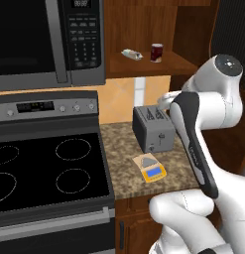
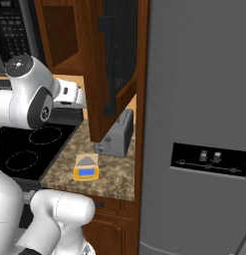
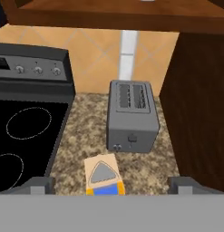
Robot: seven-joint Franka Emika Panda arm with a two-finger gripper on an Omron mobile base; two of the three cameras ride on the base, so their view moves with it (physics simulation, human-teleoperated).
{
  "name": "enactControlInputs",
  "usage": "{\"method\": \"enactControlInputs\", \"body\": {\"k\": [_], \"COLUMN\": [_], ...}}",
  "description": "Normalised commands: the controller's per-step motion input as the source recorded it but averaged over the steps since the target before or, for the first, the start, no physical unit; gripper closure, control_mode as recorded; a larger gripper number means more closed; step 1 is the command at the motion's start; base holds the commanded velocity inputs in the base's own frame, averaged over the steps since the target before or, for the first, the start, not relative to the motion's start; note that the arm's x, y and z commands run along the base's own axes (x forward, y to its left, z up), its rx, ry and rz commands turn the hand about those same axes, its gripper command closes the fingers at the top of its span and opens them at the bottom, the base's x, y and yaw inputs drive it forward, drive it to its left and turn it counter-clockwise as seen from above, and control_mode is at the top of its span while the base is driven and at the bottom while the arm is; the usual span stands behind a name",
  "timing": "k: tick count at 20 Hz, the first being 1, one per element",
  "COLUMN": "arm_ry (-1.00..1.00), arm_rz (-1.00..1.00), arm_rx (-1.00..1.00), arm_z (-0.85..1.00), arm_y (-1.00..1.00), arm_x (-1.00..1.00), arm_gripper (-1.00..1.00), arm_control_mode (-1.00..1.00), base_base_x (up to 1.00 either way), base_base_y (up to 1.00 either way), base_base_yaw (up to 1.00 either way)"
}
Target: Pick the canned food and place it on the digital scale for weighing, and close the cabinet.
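The canned food [image 1: 156, 52] sits upright on the open cabinet [image 1: 144, 64] shelf, well above and apart from my gripper [image 3: 111, 186], which hangs over the counter [image 1: 124, 144] w/ nothing between its fingers. Fingertips [image 3: 38, 185] show at the bottom corners of the hand view, spread wide apart, so the tool is open. Can is small, dark red, cylindrical, silvery top rim, much shorter than the toaster [image 1: 153, 128]. On the same shelf, just left of the can but not touching, lies a pale oblong wrapped item [image 1: 132, 54] on its side. Cabinet is dark reddish-brown wood; its door [image 2: 114, 64] stands swung out, w/ a dark panel and dark handle, seen edge-on in the right base view next to the grey fridge [image 2: 199, 129]. Below the shelf, on the speckled granite counter, the grey two-slot toaster stands upright, slots up. In front of it, near but apart, the digital scale [image 1: 152, 167] lies flat: orange-yellow body, tan square plate, blue display toward the counter edge; plate bare. In the hand view the scale [image 3: 103, 176] is low centre between my fingertips, toaster [image 3: 130, 115] beyond it. Left of the counter is the black stove top [image 1: 39, 168] w/ ring outlines, and above that the microwave [image 1: 49, 39], black & grey, next to the cabinet.
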Motion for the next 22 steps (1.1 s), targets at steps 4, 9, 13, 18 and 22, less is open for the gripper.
{"method": "enactControlInputs", "body": {"k": [4, 9, 13, 18, 22], "arm_ry": [-0.12, -0.05, 0.00, -0.15, -0.19], "arm_rz": [-0.05, -0.10, -0.09, -0.01, -0.05], "arm_rx": [0.00, 0.00, 0.00, 0.04, 0.00], "arm_z": [0.81, 0.61, 0.34, 0.13, 0.33], "arm_y": [-0.08, -0.01, 0.00, -0.04, -0.03], "arm_x": [-0.01, 0.00, 0.07, 0.36, 0.36], "arm_gripper": [-1.00, -1.00, -1.00, -1.00, -1.00], "arm_control_mode": [-1.00, -1.00, -1.00, -1.00, -1.00], "base_base_x": [0.00, 0.00, 0.00, 0.00, 0.00], "base_base_y": [0.00, 0.00, 0.00, 0.00, 0.00], "base_base_yaw": [0.00, 0.00, 0.00, 0.00, 0.00]}}
